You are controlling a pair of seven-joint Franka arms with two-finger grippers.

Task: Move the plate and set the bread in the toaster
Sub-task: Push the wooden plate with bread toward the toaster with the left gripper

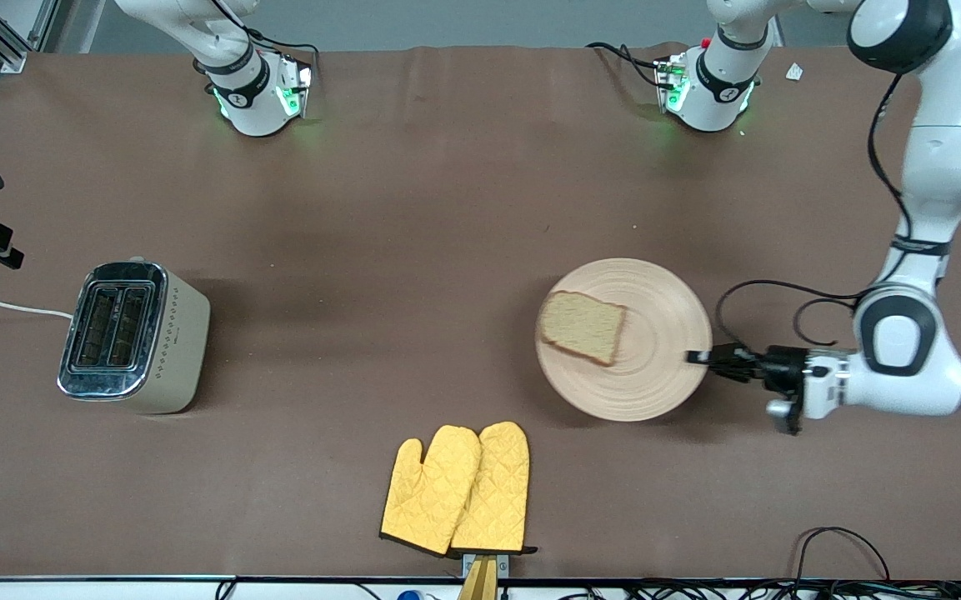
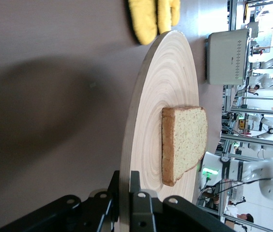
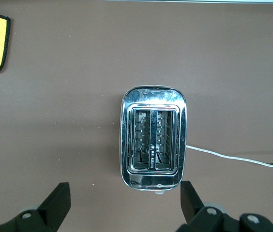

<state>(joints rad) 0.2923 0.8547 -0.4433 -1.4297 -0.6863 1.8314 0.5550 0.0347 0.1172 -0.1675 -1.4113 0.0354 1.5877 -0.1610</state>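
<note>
The round wooden plate (image 1: 655, 333) is toward the left arm's end of the table, with the bread slice (image 1: 582, 327) lying on it near the rim that faces the toaster. My left gripper (image 1: 699, 357) is shut on the plate's rim; the left wrist view shows its jaws (image 2: 126, 181) clamped on the edge of the plate (image 2: 160, 87), with the bread (image 2: 187, 142) on top. The plate casts a shadow on the table below it. The cream toaster (image 1: 134, 336) stands at the right arm's end. My right gripper (image 3: 125, 203) is open and empty above the toaster (image 3: 153, 140), whose slots are empty.
Two yellow oven mitts (image 1: 457, 490) lie near the table's front edge, nearer the front camera than the plate and toaster. The toaster's white cord (image 1: 5, 306) runs off the table end. Brown table surface (image 1: 380, 250) lies between toaster and plate.
</note>
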